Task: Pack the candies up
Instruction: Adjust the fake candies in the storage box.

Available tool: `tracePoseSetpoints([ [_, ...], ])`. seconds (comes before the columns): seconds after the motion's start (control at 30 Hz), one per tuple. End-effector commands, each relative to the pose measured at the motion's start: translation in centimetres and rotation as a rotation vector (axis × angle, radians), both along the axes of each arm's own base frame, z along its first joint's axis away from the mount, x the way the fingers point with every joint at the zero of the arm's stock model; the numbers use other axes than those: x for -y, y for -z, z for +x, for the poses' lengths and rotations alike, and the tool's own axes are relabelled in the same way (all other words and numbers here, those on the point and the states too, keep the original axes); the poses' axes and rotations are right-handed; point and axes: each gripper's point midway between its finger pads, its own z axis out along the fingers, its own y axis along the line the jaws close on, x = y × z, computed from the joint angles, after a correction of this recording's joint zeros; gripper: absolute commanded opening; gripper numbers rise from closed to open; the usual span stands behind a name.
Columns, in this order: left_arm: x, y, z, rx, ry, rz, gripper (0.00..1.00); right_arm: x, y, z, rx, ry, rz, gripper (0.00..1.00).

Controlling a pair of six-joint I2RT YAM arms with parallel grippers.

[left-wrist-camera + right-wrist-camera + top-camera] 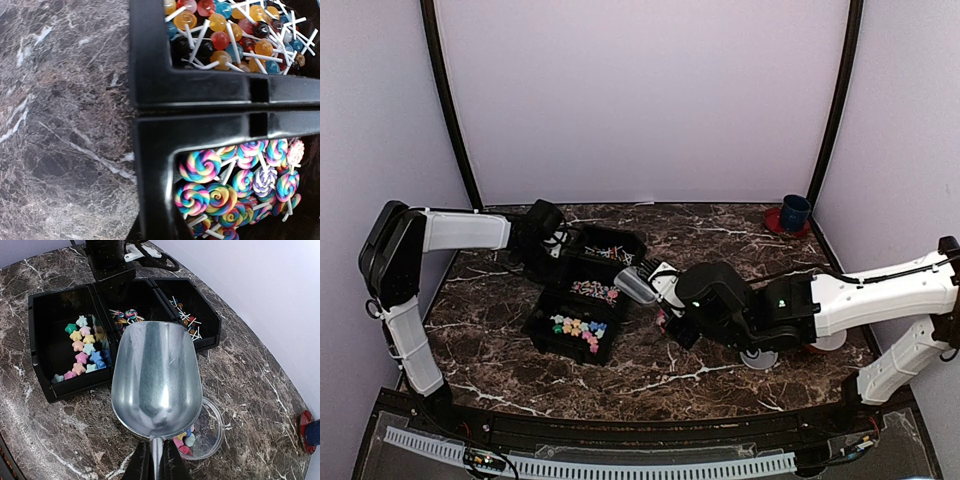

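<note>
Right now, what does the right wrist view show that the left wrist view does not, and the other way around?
Only the right wrist view: the empty metal scoop, its handle in the right gripper, the clear jar under it with a few candies inside, and the star candies.
Only the left wrist view: a close look at the divider between two compartments.
Both: the black tray, the ball lollipops, the swirl lollipops and the marble table.
</note>
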Motion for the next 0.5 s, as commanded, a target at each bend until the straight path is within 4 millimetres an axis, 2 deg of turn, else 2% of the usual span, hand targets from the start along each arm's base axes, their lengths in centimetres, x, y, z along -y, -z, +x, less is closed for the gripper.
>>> tracePoseSetpoints([
  [0.0, 0.0, 0.3, -0.3, -0.023, 0.012, 0.015, 0.11, -1.3, -1.5, -0.3, 0.006, -0.027, 0.026, 0.0],
  [0.17, 0.1, 0.2, -0.4, -0.025, 0.013, 0.001, 0.0, -1.6, -1.7, -0.5, 0.001, -0.035, 0.017, 0.0],
  [0.3, 0.7, -0.7, -0.8, -0.023, 0.013, -0.048, 0.0, -1.6, -2.7, -0.7, -0.008, -0.034, 0.029, 0.0],
  [0.47, 2.5, -2.8, -1.9, -0.01, 0.033, -0.194, 0.0, -1.2, -4.9, -0.8, -0.016, -0.014, 0.09, 0.0],
])
